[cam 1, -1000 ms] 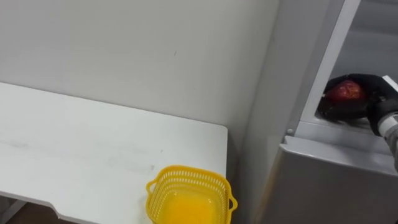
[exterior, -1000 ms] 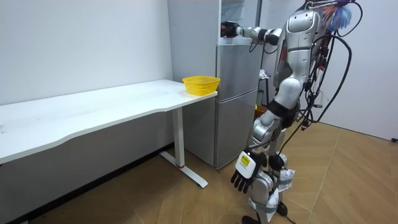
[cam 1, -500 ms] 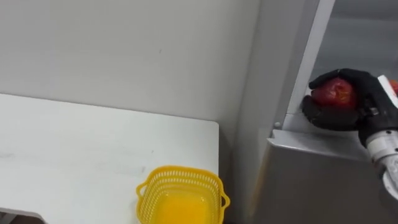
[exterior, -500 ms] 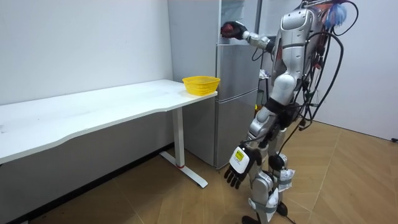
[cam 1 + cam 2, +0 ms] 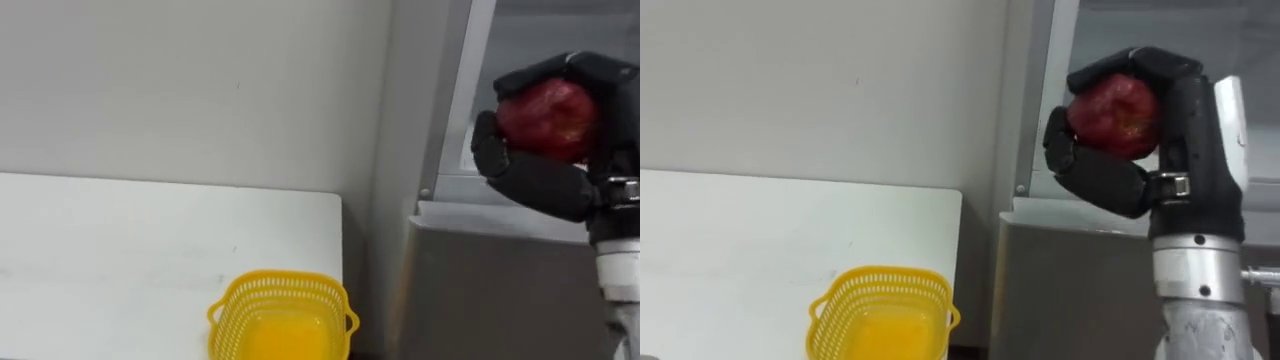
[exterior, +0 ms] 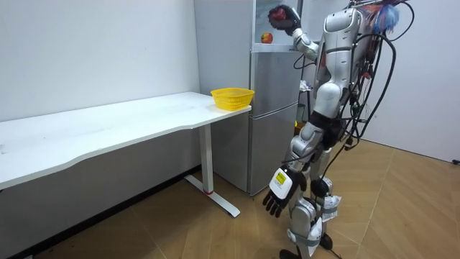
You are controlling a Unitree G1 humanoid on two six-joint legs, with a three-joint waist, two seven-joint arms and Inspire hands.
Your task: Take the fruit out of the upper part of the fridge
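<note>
Apple: the red apple (image 5: 545,118) is round, with a glossy skin and paler flecks and streaks across it.
Apple's place: it is held up in the air in front of the open upper fridge compartment (image 5: 520,45), above the top edge of the lower door, resting on nothing.
Right hand: the black right hand (image 5: 540,180) is wrapped round the apple, with the fingers arched over its top and far side and the thumb and palm cupping it from below. The wrist behind it is a silver metal cylinder.
Left hand: the left hand (image 6: 279,193) hangs low beside the knee, with its dark fingers loose, pointing down and holding nothing.
Fridge: the fridge is a tall grey box with flat, smooth, matt metal panels. Its lower door (image 5: 490,290) is closed.
Second fruit: in the room view a small, round, orange-red fruit (image 6: 267,37) sits inside the upper compartment.
Basket: the yellow plastic basket (image 5: 285,290) has a latticed wall, a smooth rim and small side handles. It stands at the end of the table nearest the fridge.
Table: the white table (image 5: 120,260) has a smooth, flat top with a rounded corner, and stands on a white metal leg.
Wall: the wall (image 5: 180,80) is plain, pale and matt.
Robot: it stands upright on a wooden parquet floor (image 6: 215,230), in front of the fridge, with its right arm raised.
</note>
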